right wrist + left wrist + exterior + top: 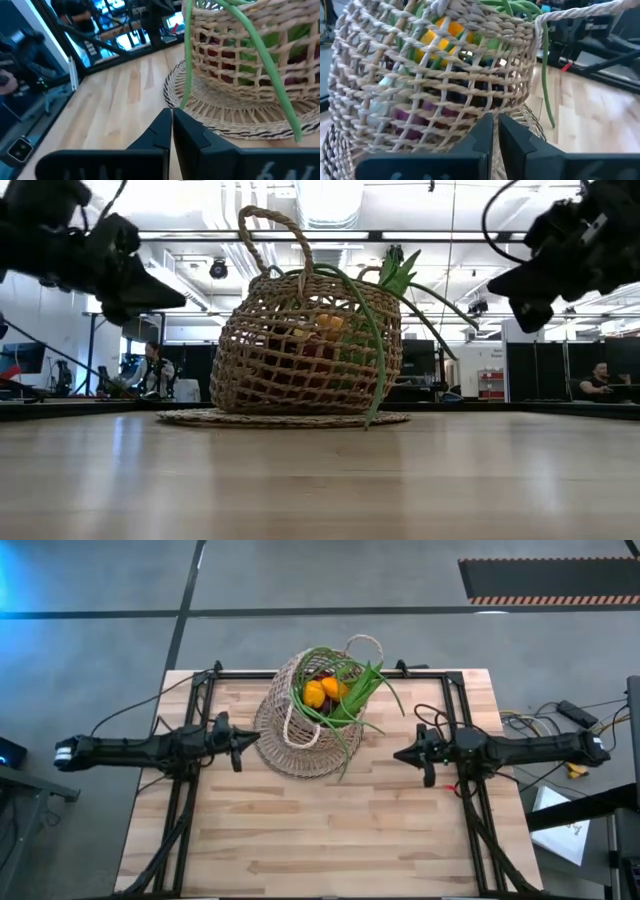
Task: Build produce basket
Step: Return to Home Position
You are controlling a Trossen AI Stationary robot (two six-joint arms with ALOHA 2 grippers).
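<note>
The tan wicker basket [318, 700] stands on a round woven mat [300, 755] near the table's far middle; it also shows in the low view [310, 345]. It holds the produce: orange and yellow pieces [325, 692], leafy greens [360, 690], dark and red fruit [420, 107]. Long green onion stalks [372, 350] hang over its rim down to the table. My left gripper [255, 740] is shut just left of the basket, clear of it, and also shows in its wrist view [495, 135]. My right gripper [398, 754] is shut to the basket's right, clear of it.
The wooden table [320, 840] has bare room on its near half. Black frame rails [190, 710] run along its left, far and right sides. Cables [540, 725] lie off the table's right edge. People sit in the room behind [155, 370].
</note>
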